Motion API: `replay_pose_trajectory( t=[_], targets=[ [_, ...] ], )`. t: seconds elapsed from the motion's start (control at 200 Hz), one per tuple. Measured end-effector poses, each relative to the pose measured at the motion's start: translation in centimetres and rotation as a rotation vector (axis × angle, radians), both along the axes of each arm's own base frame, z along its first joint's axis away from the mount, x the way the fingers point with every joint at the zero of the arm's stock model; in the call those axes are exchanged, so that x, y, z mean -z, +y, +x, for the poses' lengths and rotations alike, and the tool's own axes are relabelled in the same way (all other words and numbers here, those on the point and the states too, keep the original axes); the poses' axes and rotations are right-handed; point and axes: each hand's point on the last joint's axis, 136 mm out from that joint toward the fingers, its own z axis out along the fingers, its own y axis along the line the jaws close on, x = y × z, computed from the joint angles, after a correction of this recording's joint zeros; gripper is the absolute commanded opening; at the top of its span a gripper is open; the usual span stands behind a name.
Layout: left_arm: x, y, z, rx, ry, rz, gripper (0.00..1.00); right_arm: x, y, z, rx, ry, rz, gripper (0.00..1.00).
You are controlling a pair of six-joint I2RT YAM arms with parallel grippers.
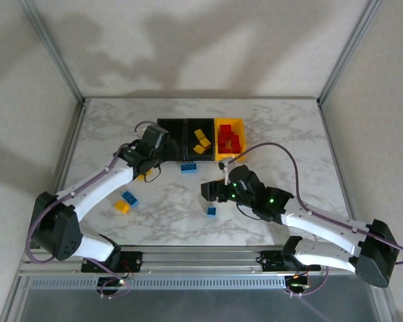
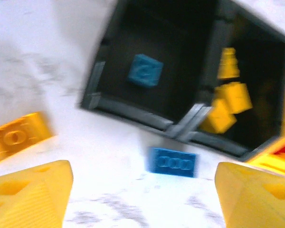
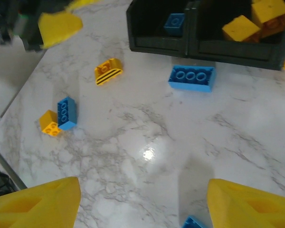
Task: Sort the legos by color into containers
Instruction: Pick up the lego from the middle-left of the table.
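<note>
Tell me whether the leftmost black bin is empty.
Not empty: one blue brick lies inside the leftmost black bin.

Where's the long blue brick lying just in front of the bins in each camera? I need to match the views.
Top external: the long blue brick lies at centre, just below the black bins.
Left wrist: lower centre, below the bins' front wall.
Right wrist: upper centre-right, beneath the bins.
Shared landmark: the left black bin, small blue brick inside.
</note>
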Motion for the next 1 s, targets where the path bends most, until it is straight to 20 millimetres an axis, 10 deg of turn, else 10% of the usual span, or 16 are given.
replay_pose_trajectory(
  t=[0.34, 1.001],
  targets=[
    [5.9, 7.5, -3.4, -0.169, 0.130, 0.081, 0.89, 0.0, 0.8, 0.0, -0.021, 0.002, 0.007, 0.71],
    [12.8, 7.8, -1.8, -0.178, 0.241, 0.112, 0.85, -0.3, 0.6, 0.1, -0.006, -0.011, 0.011, 0.70]
  ],
)
